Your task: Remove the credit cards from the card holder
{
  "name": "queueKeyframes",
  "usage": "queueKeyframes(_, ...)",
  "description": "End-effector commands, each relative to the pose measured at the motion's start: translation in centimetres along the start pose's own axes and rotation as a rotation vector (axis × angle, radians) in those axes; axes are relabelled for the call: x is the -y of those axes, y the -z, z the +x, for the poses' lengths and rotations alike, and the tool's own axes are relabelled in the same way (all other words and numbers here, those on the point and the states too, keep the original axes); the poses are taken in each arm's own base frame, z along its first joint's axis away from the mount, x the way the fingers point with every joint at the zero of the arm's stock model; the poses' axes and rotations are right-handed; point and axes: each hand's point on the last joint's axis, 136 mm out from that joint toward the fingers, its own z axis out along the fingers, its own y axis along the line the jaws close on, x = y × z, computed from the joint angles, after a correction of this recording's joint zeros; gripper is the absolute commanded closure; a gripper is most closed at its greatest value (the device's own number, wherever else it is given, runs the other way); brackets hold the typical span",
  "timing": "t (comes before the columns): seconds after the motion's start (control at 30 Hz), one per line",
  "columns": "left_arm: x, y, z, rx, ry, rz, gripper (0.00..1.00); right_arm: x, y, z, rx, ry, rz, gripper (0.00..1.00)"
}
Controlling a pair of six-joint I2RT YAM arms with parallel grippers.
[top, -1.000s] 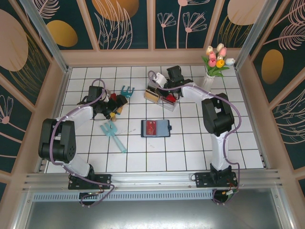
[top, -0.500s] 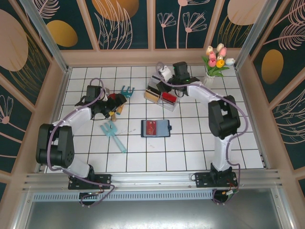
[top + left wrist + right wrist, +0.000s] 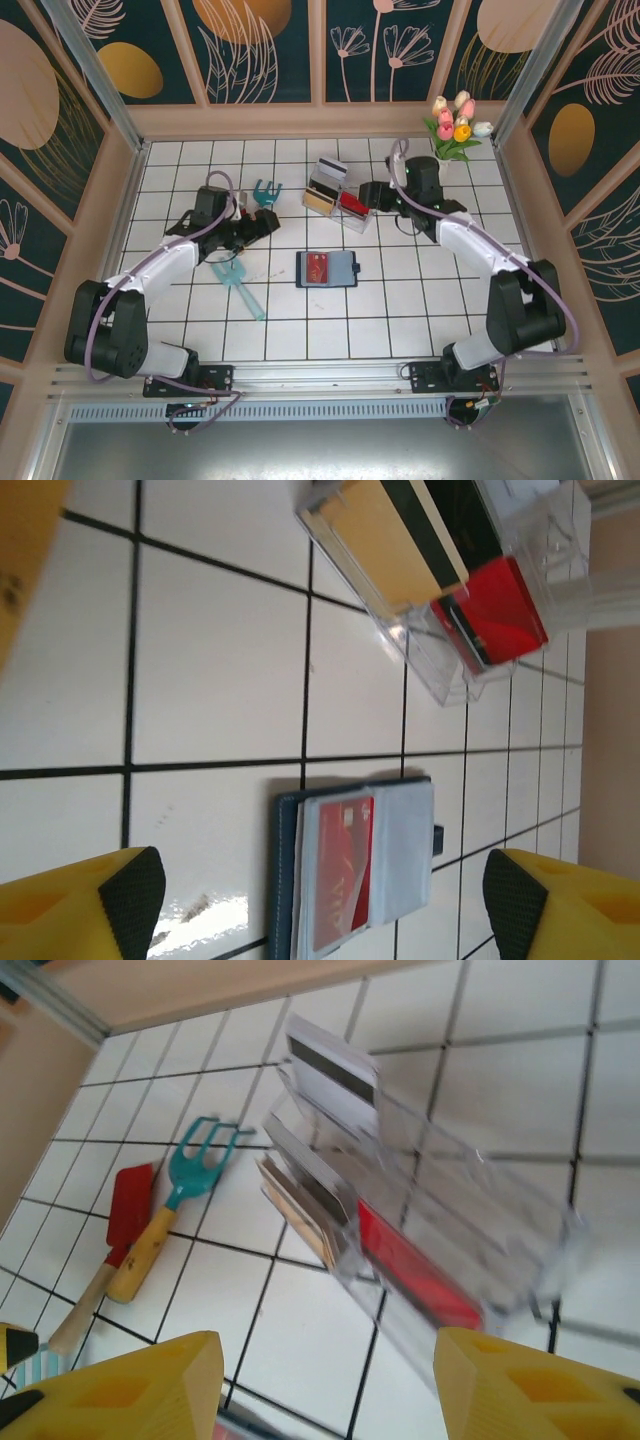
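While both arms reach out over the white tiled table (image 3: 420, 310), the left gripper (image 3: 320, 900) has its yellow, black-padded fingers (image 3: 130, 895) spread wide with nothing between them. The small dark navy folding card holder (image 3: 405, 850) lies open and flat ahead of it, in line with the gap, with a red plastic card (image 3: 340, 875) tucked in one blue-grey pocket. Beyond the holder from that gripper stands a clear plastic compartment box (image 3: 440, 665), with a tan card (image 3: 390, 530) and a second red card (image 3: 500, 610) standing on edge inside. The right gripper (image 3: 325, 1390), its jaws also parted and empty, is near that box and well apart from the holder.
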Motion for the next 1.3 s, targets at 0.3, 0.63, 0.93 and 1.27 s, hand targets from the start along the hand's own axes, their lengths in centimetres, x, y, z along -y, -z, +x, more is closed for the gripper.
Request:
queueKeyframes(0.3, 4.4, -4.5, 4.9, -0.046, -0.017, 0.084, 0.21, -2.3, 3.4, 9.3, -0.033, -0.403, 0.015, 0.35)
queueKeyframes(0.63, 3.6, -7.1, 7.8, -0.079, -0.046, 0.014, 0.46, -7.0, -0.6, 14.9, -0.144, -0.402, -0.104, 0.36)
queueKeyframes(0.93, 2.1, -7.7, 7.6, 0.005, 0.116, -0.02, 0.56, -7.8, -3.4, 17.4, -0.244, -0.452, -0.114, 0.5)
queueKeyframes(1.27, 1.0, -9.0, 9.3, -0.049, 0.155, -0.039, 0.73, -7.5, -4.8, 19.3, -0.321, -0.456, -0.101, 0.75)
